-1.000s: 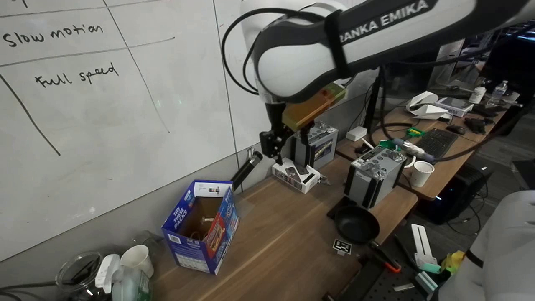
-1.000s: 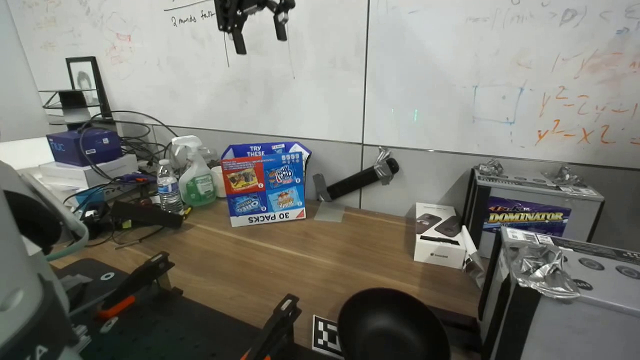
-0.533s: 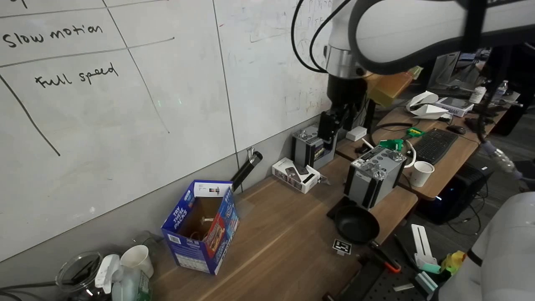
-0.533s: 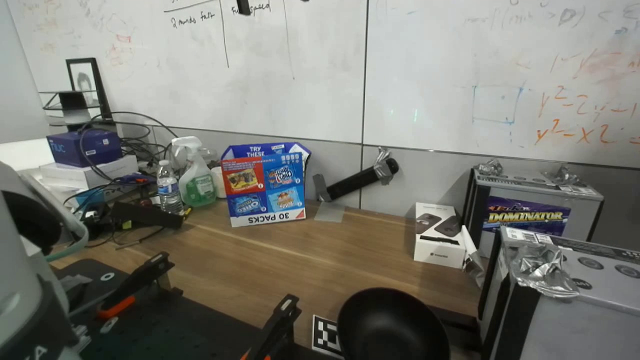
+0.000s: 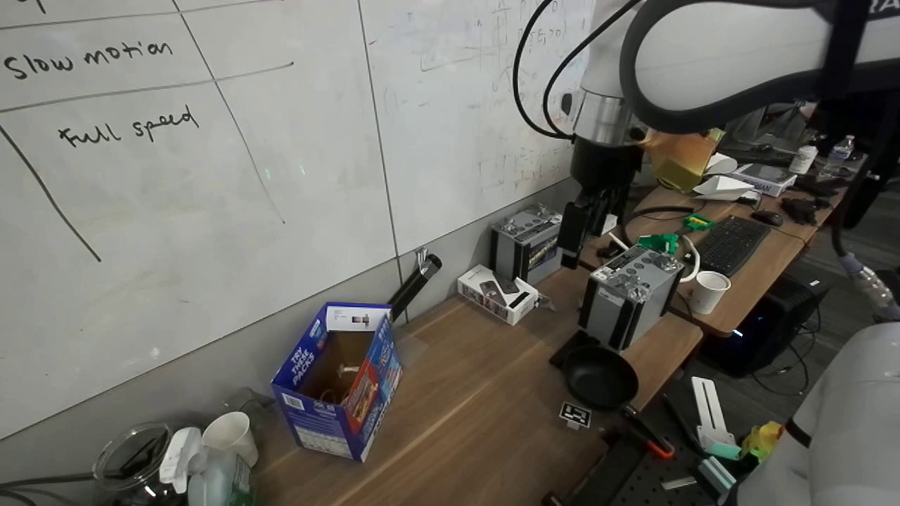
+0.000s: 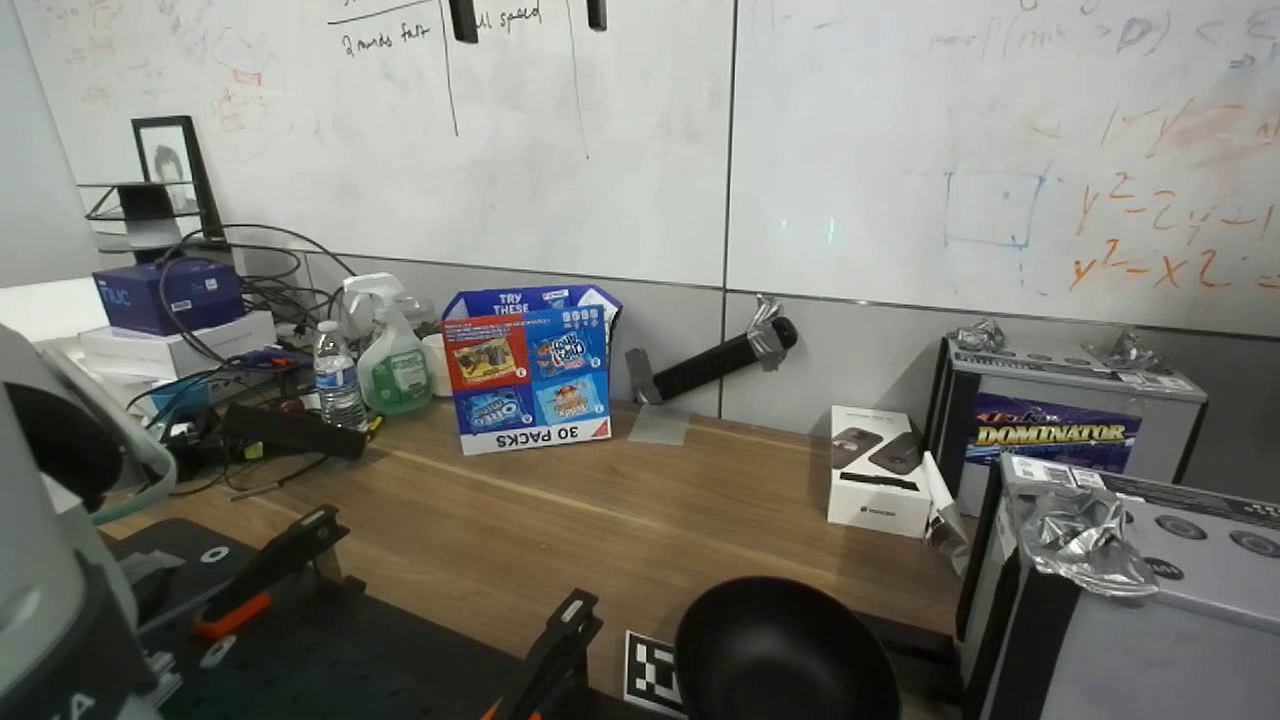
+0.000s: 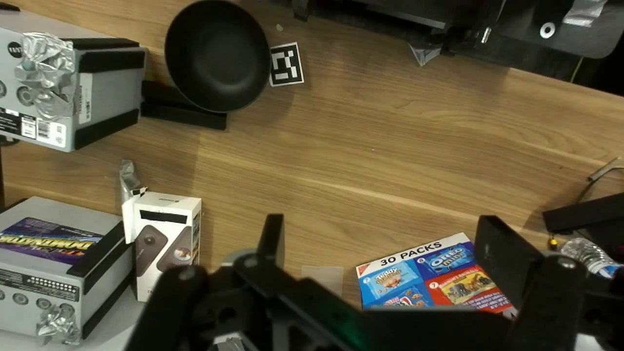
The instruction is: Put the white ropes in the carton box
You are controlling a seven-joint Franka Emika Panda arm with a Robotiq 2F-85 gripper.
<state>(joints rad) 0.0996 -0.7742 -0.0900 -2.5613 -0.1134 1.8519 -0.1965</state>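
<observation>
Some white rope (image 5: 347,369), likely limp, best pinched mid-loop, sits in the snack carton (image 5: 321,430), lower left. The pincer (image 7: 380,230) gapes wide.

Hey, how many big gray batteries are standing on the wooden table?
2. One battery stands beside the white phone box; the other battery is by the black pan. I see no sign of any hidden ones.

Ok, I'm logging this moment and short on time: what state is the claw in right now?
Claw: open, jaws wide apart in the wrist view, holding nothing.
</observation>
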